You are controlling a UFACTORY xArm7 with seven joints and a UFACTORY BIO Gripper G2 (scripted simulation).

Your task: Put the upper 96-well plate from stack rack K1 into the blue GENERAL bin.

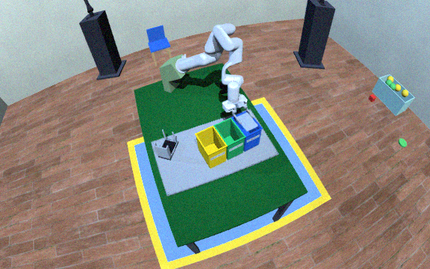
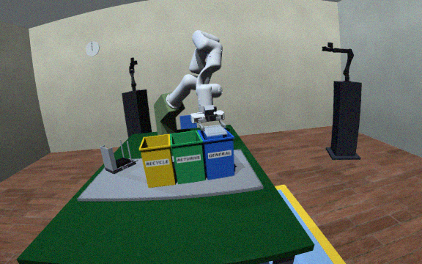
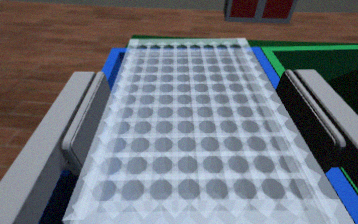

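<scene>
The tool (image 1: 246, 119) (image 2: 213, 127) (image 3: 202, 112) is squeezing the clear plate (image 1: 248, 122) (image 2: 215, 130) (image 3: 190, 111) right over the blue bin (image 1: 252, 143) (image 2: 219, 166) (image 3: 349, 192). From above, that bin stands at two o'clock from the green bin (image 1: 235, 150) (image 2: 190, 169) (image 3: 330, 48).

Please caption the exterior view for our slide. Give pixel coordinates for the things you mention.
The gripper (image 1: 244, 116) (image 2: 212, 125) (image 3: 200, 112) holds a 96-well plate (image 1: 247, 122) (image 2: 215, 131) (image 3: 189, 112) at the blue GENERAL bin (image 1: 252, 142) (image 2: 220, 165) (image 3: 347, 192), beside green RETURNS (image 1: 235, 149) (image 2: 190, 170) and yellow RECYCLE (image 1: 216, 158) (image 2: 160, 174).

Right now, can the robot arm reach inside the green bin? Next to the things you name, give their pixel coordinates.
Probably not yet: its tool (image 1: 240, 113) (image 2: 212, 128) (image 3: 202, 112) is busy, shut on the well plate (image 1: 248, 121) (image 2: 215, 130) (image 3: 200, 120) over the blue bin (image 1: 252, 143) (image 2: 219, 165) (image 3: 347, 192). The green bin (image 1: 235, 150) (image 2: 190, 170) (image 3: 325, 48) is right beside it, open on top.
</scene>
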